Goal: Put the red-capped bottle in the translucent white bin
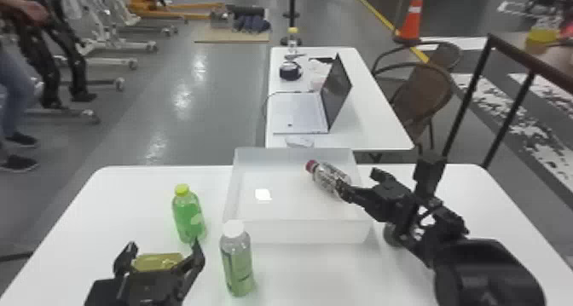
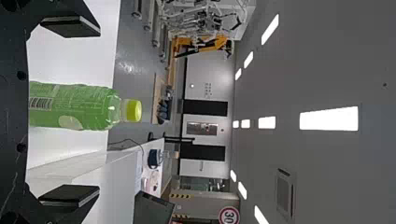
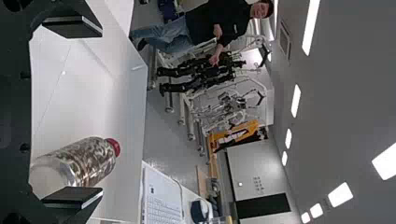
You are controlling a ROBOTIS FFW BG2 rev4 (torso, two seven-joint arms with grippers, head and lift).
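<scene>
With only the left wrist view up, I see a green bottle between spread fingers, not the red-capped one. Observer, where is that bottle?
Observer: In the head view, the red-capped bottle is tilted inside the translucent white bin, toward its right side.
Operator: My view doesn't show me the right gripper. Is it closed on the bottle?
Observer: No. In the right wrist view, the right gripper's fingers stand wide apart, much wider than the bottle.
Operator: Anything standing just to the right of my left gripper?
Observer: Yes, in the head view a white-capped bottle stands upright there on the table.
</scene>
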